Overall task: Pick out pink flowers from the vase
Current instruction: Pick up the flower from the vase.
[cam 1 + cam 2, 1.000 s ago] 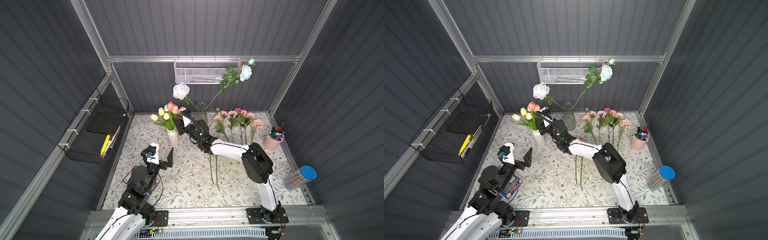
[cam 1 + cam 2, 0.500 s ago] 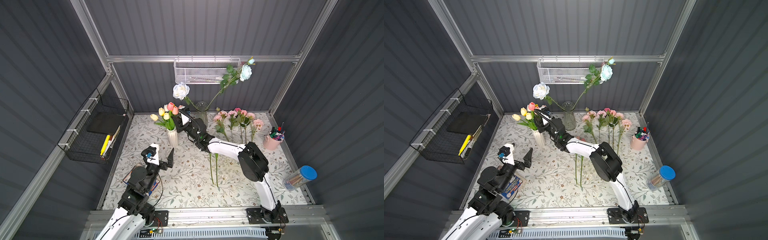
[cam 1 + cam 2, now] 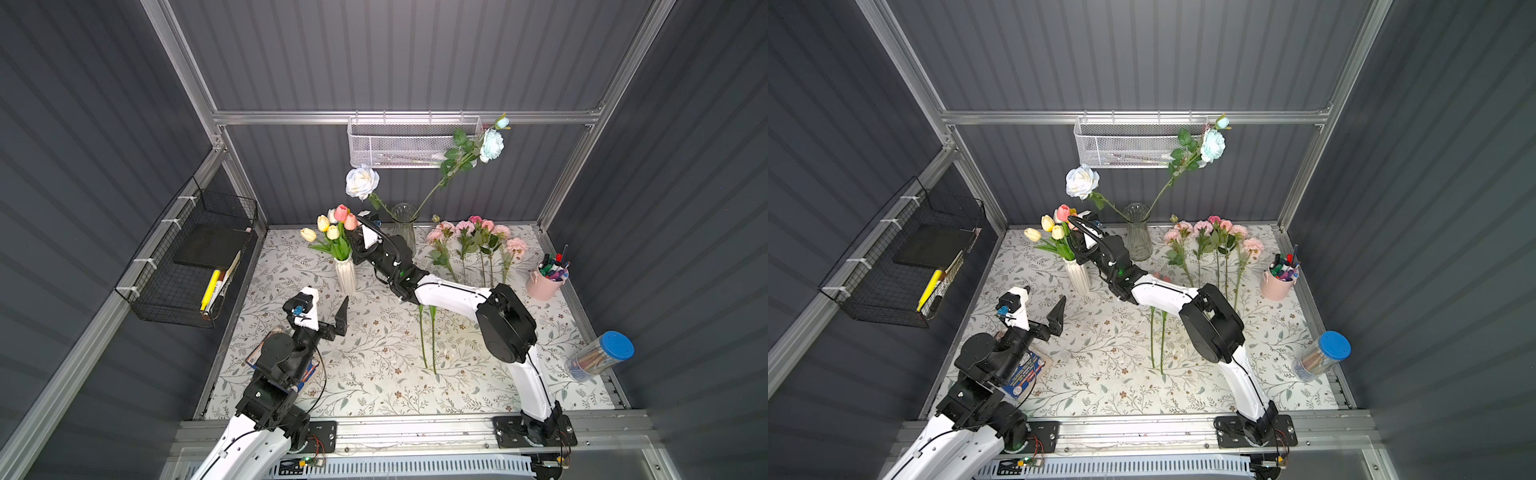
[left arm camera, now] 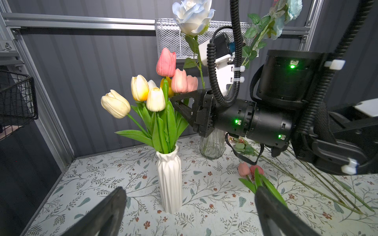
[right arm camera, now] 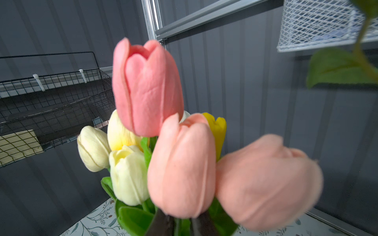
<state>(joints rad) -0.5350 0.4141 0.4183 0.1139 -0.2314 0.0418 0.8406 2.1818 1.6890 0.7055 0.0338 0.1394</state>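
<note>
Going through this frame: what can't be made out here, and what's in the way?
- Right wrist view: the right gripper is cut off by the frame edge, so it is unclear whether it grips the stem of the pink tulip.
- Left wrist view: leaves cover the same gripper's tips.
- Right wrist view: the nearest tulip is blurred.
- Top views: the contents of the white mesh basket are too small to tell.

Counted outward from the white ribbed vase (image 4: pixel 169 179). In it you see three pink tulips (image 4: pixel 166 62) and five yellow or cream tulips (image 4: pixel 115 104). Near its foot lie two loose pink tulips (image 4: pixel 243 169). Just beside it stands one glass vase (image 3: pixel 405 220) with two open pale roses (image 3: pixel 362 183) and one bud (image 3: pixel 502 122). Farther from it lie pink ruffled blooms (image 3: pixel 463 226), about seven heads, though you cannot count them surely. Also one pen cup (image 3: pixel 544 282), one blue-lidded jar (image 3: pixel 600 357) and two wire baskets (image 3: pixel 166 291)
</note>
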